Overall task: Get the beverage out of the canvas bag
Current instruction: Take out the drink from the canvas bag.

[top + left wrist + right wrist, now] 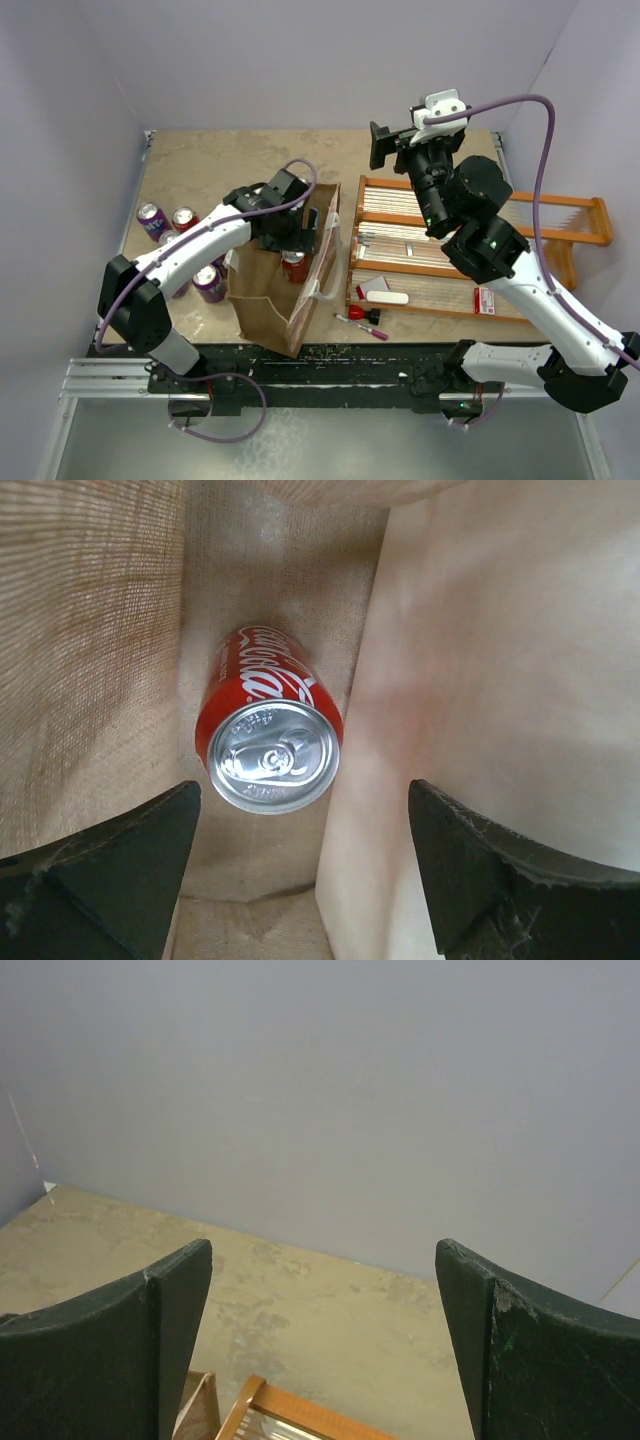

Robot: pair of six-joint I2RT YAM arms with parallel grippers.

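Note:
The tan canvas bag stands open in front of the left arm, with a white loop handle on its right side. A red Coca-Cola can stands upright inside it. In the left wrist view the can shows its silver top, between the woven bag wall and a pale inner wall. My left gripper is open at the bag's mouth, above the can and not touching it. My right gripper is open and empty, raised high over the far table, facing the back wall.
Several purple and red cans lie on the table left of the bag. An orange wooden-framed rack lies to the bag's right, its corner in the right wrist view. A pen and a white piece lie at its near edge.

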